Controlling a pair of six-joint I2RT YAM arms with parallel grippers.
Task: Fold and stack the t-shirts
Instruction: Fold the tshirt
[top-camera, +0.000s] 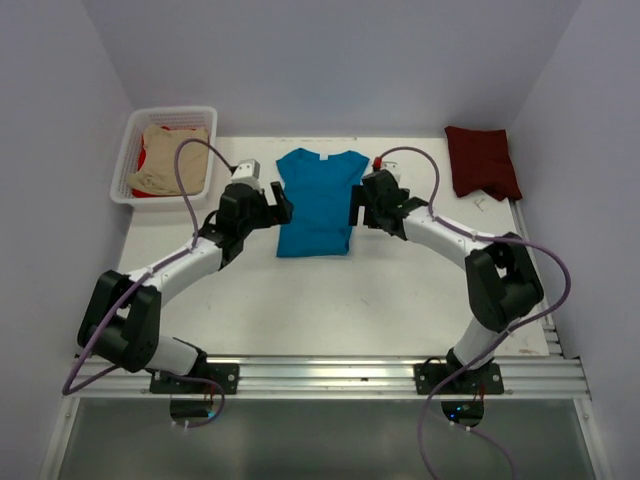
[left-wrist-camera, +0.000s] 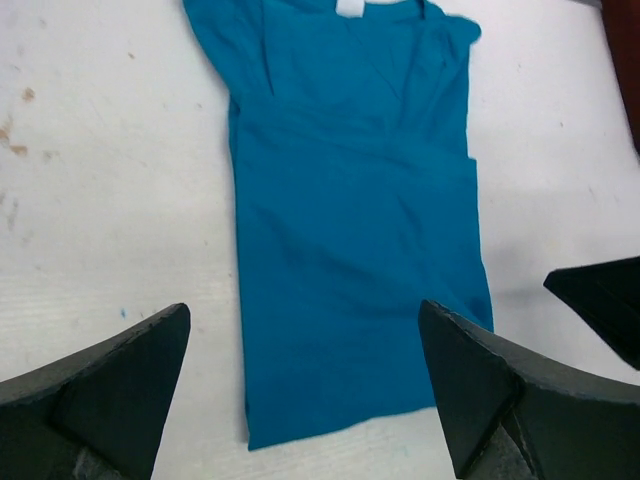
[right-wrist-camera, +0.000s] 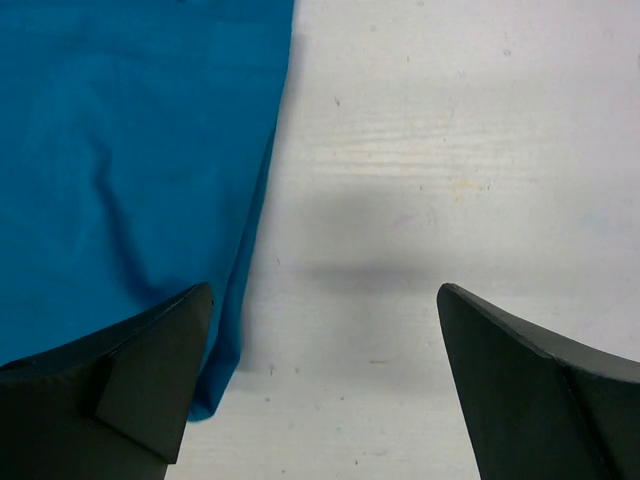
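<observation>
The teal-blue t-shirt (top-camera: 318, 200) lies flat at the table's middle back, its sides folded in to a long narrow shape, neck away from me. Its white neck label (left-wrist-camera: 350, 8) shows at the top of the left wrist view. My left gripper (top-camera: 283, 207) is open and empty at the shirt's left edge; in its own view (left-wrist-camera: 305, 335) it hovers over the shirt (left-wrist-camera: 350, 230) near the hem. My right gripper (top-camera: 355, 205) is open and empty at the shirt's right edge (right-wrist-camera: 120, 150); in its own view (right-wrist-camera: 325, 300) it is mostly over bare table. A folded maroon t-shirt (top-camera: 482, 160) lies at the back right.
A white lattice basket (top-camera: 128, 150) stands at the back left, holding a beige shirt (top-camera: 170, 165) over a red one (top-camera: 146, 190). White walls close in the table at the back and both sides. The right gripper's finger (left-wrist-camera: 600, 300) shows in the left wrist view.
</observation>
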